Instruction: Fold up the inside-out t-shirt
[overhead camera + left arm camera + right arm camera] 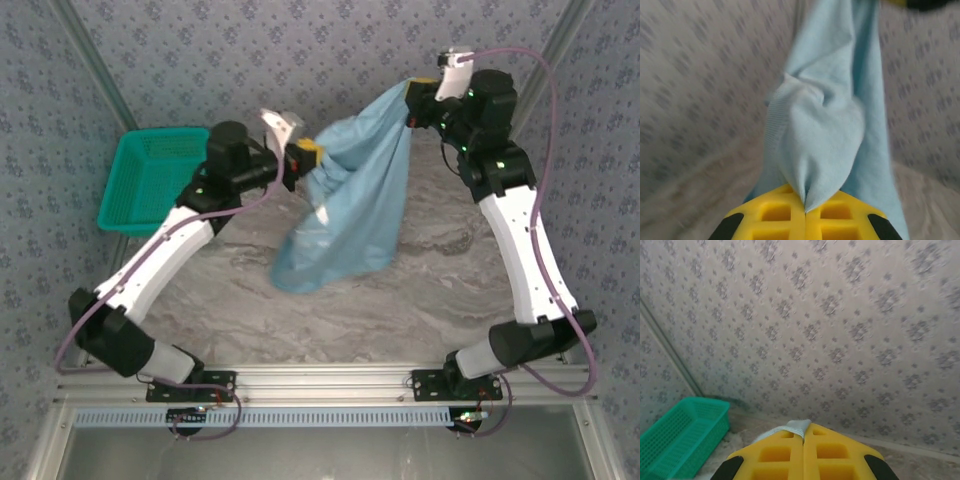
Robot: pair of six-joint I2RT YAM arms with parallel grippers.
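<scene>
Patterned grey walls [300, 50], marbled grey tabletop [430, 295]

I read the t-shirt [350, 210] as soft matt knit cloth, ribbed along one hem; basket [150, 180] is teal plastic mesh, faintly glossy. Fingers of left gripper [805, 202] and right gripper [803, 432] look like matt yellow moulded plastic; table [440, 300] smooth, grey marbled, low sheen.
</scene>
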